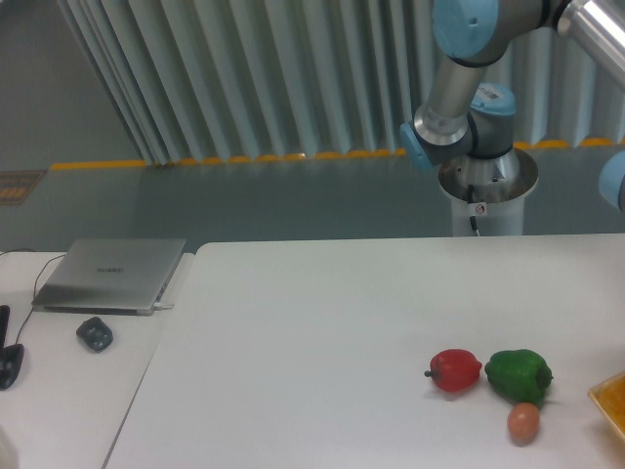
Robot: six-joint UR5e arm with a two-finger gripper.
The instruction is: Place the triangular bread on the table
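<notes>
The white table (322, 332) fills the lower middle and right of the camera view. At its far right edge a golden-orange corner with a rounded tip (610, 403) shows; it looks like a yellow tray, lying on the table and mostly cut off by the frame edge. Only the arm's upper joints (459, 127) show at the top right. The gripper itself is out of view, so I cannot see whether it holds anything.
A red pepper (455, 370), a green pepper (519, 375) and a small orange-brown egg-shaped item (523, 422) lie close together at the table's right. The adjoining desk on the left holds a closed laptop (109, 275), a dark mouse (95, 334) and a black object (8, 363).
</notes>
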